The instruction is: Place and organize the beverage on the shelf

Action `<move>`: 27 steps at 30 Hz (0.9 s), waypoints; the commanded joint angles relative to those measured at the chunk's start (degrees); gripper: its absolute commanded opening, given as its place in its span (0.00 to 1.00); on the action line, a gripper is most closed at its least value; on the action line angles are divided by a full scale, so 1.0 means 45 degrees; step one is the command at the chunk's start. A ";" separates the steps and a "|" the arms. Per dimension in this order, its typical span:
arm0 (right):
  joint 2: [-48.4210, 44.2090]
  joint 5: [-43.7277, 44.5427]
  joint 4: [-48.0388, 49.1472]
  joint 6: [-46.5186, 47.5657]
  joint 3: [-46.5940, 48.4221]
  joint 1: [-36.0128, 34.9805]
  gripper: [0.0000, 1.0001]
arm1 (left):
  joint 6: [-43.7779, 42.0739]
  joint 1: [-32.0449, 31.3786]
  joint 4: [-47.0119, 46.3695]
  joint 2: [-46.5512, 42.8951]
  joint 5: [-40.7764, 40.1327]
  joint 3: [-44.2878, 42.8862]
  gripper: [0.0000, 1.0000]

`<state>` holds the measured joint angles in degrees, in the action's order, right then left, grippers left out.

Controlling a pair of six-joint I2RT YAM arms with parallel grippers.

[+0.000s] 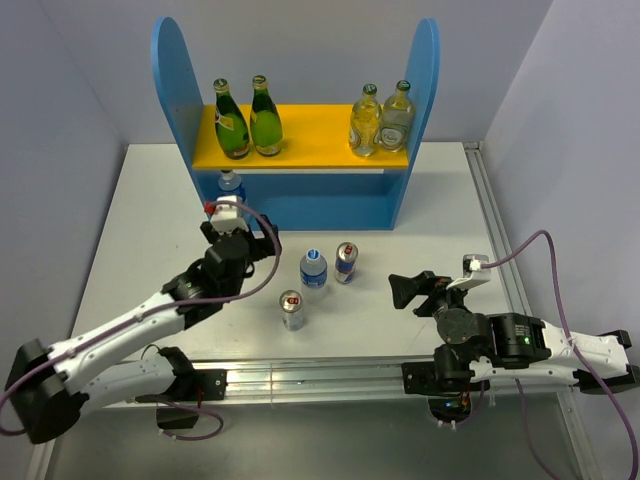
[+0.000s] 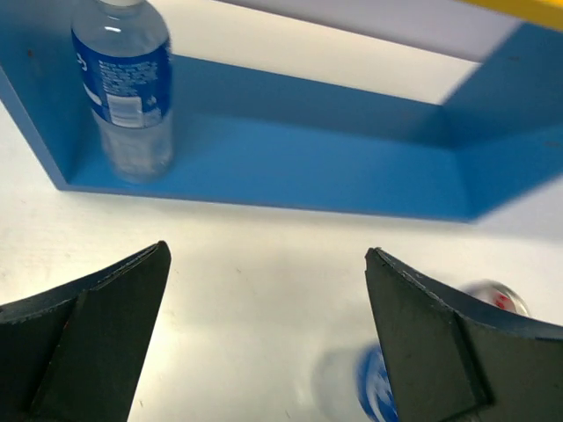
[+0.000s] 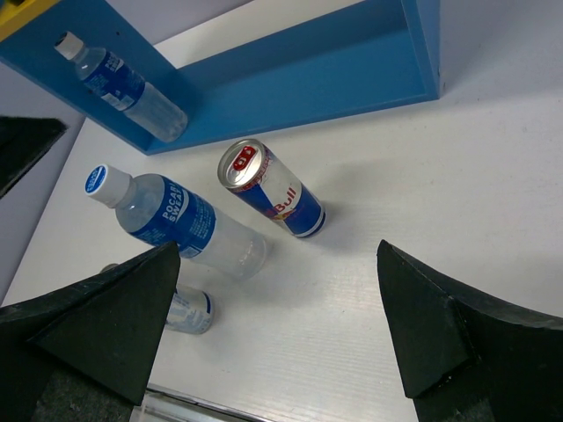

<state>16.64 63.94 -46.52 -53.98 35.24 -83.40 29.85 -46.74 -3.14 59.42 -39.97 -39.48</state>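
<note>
The blue shelf (image 1: 300, 205) has a yellow-orange upper board. Two dark green bottles (image 1: 233, 122) stand on its left part. One water bottle (image 1: 231, 185) stands at the left of the lower level and shows in the left wrist view (image 2: 123, 79). The second water bottle (image 1: 313, 270) and two cans (image 1: 346, 262) (image 1: 291, 310) stand on the table. My left gripper (image 1: 238, 225) (image 2: 266, 255) is open and empty, just in front of the lower level. My right gripper (image 1: 398, 290) (image 3: 277, 251) is open and empty, right of the can (image 3: 273, 193) and water bottle (image 3: 176, 224).
Two pale yellowish glass bottles (image 1: 382, 120) stand on the right of the upper board. The table (image 1: 450, 220) has a metal rail along its near and right edges. Grey walls close in on both sides.
</note>
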 commanded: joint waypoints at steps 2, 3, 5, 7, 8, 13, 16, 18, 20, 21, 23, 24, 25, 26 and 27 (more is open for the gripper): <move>0.0110 0.0380 0.0124 -0.0251 0.0019 -0.0062 1.00 | 0.0751 -0.1154 0.2744 -0.2106 0.0637 -0.0093 0.99; 0.0091 0.0419 0.0104 -0.0251 0.0019 -0.0061 1.00 | 0.0576 -0.1388 0.2709 -0.2806 0.0987 0.0120 0.99; 0.0129 0.0419 0.0084 -0.0291 0.0039 -0.0061 1.00 | 0.0147 -0.2052 0.2534 -0.3435 0.1941 0.0626 0.99; 0.0168 0.0458 0.0065 -0.0310 0.0058 -0.0061 1.00 | -0.0379 -0.2365 0.1774 -0.4042 0.2958 0.1019 0.99; 0.0188 0.0459 0.0065 -0.0310 0.0039 -0.0061 1.00 | -0.0479 -0.2406 0.1559 -0.4102 0.3756 0.1194 0.99; 0.0344 0.0497 -0.0072 -0.0466 0.0098 -0.0061 1.00 | -0.0986 -0.2911 0.0075 -0.3323 0.5598 0.1626 0.99; 0.0364 0.0478 -0.0052 -0.0466 0.0117 -0.0061 1.00 | -0.1260 -0.3672 -0.0492 -0.2639 0.5542 0.1587 0.99; 0.0344 0.0498 -0.0091 -0.0486 0.0117 -0.0061 1.00 | -0.1320 -0.3967 -0.0572 -0.2114 0.5134 0.1431 0.99; 0.0286 0.0498 -0.0072 -0.0466 0.0098 -0.0061 1.00 | -0.1398 -0.4300 -0.0709 -0.1741 0.4469 0.1314 0.99; 0.0286 0.0478 -0.0052 -0.0466 0.0078 -0.0061 1.00 | -0.1379 -0.4359 -0.0767 -0.1430 0.4119 0.1313 0.99; 0.0227 0.0459 -0.0052 -0.0447 0.0078 -0.0061 1.00 | -0.1378 -0.4515 -0.1097 -0.1116 0.3395 0.1352 0.99; 0.0169 0.0459 -0.0033 -0.0427 0.0078 -0.0061 1.00 | -0.1320 -0.4631 -0.1274 -0.0882 0.3084 0.1410 0.99; 0.0130 0.0459 0.0006 -0.0389 0.0059 -0.0061 1.00 | -0.1339 -0.4691 -0.1469 -0.0744 0.2616 0.1469 0.99; 0.0110 0.0439 0.0006 -0.0369 0.0059 -0.0061 1.00 | -0.1378 -0.4711 -0.1800 -0.0608 0.2399 0.1566 0.99; 0.0071 0.0420 0.0026 -0.0349 0.0039 -0.0061 1.00 | -0.1282 -0.4769 -0.1938 -0.0278 0.2049 0.1587 0.99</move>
<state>17.74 64.05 -46.76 -54.63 35.24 -83.40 24.73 -67.35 -5.82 56.49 -24.47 -32.10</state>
